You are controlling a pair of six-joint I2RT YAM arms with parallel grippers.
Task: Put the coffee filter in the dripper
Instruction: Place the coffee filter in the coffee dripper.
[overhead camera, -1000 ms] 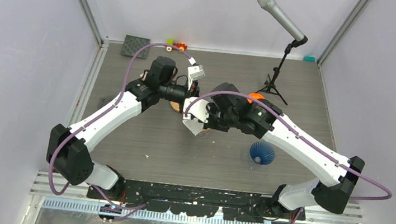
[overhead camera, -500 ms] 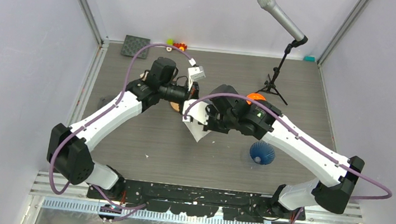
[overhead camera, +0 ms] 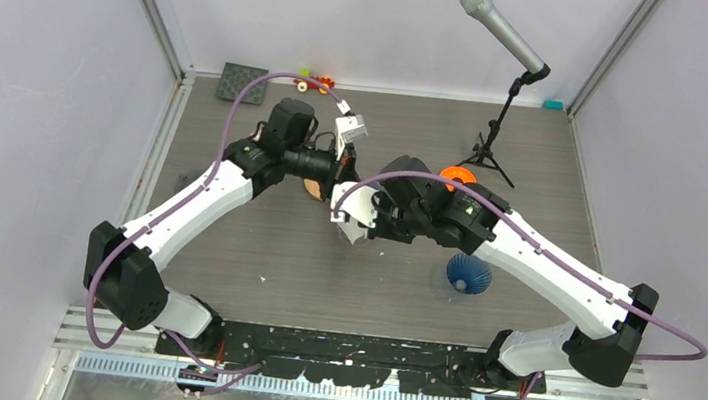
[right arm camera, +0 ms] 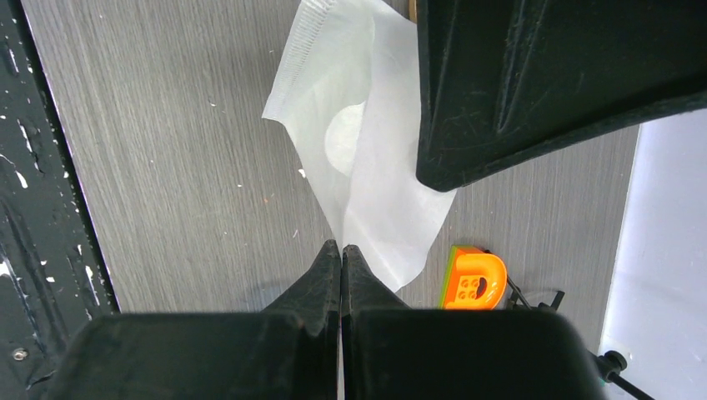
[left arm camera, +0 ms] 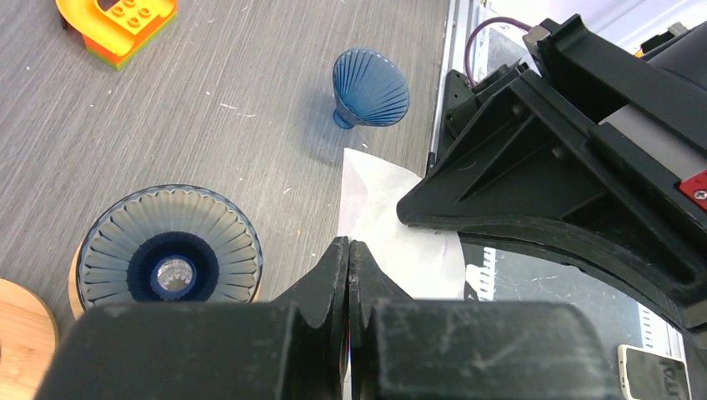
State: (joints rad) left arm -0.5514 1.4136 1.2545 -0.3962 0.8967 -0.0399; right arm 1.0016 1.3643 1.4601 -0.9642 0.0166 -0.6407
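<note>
Where the left wrist camera looks down, the left gripper (left arm camera: 348, 250) has its fingers pressed together with no gap. The left edge of the white coffee filter (left arm camera: 392, 217) runs straight into the tips, so the paper appears to be nipped there. The filter hangs above the grey table (left arm camera: 208, 125), partly behind the black housing of the right arm (left arm camera: 567, 167). The dripper (left arm camera: 171, 262) stands upright below and to the left of the filter. Its ribbed bowl is bare and its centre hole is visible. Wooden piece (left arm camera: 21, 333) at the bottom-left corner, just beside the dripper. Small blue ribbed cone (left arm camera: 371, 87) stands upright farther off. Orange brick (left arm camera: 117, 21) at the top-left edge.

Right wrist view: the right gripper (right arm camera: 342, 254) also has its fingers together, clamped on the filter's lower corner. The paper fans upward from that corner with a crimped seam along one edge. Its upper right part is hidden behind the left arm's black body (right arm camera: 542, 83). The orange brick lies on the table to the right of the filter.

Top view: both arms meet near the middle of the table, wrists close together. The filter is only a small pale patch under the right wrist. The blue cone lies well to the right of the grippers. Microphone on a stand (overhead camera: 505, 31) at the far right. Dark mat (overhead camera: 242, 84) in the far-left corner.
</note>
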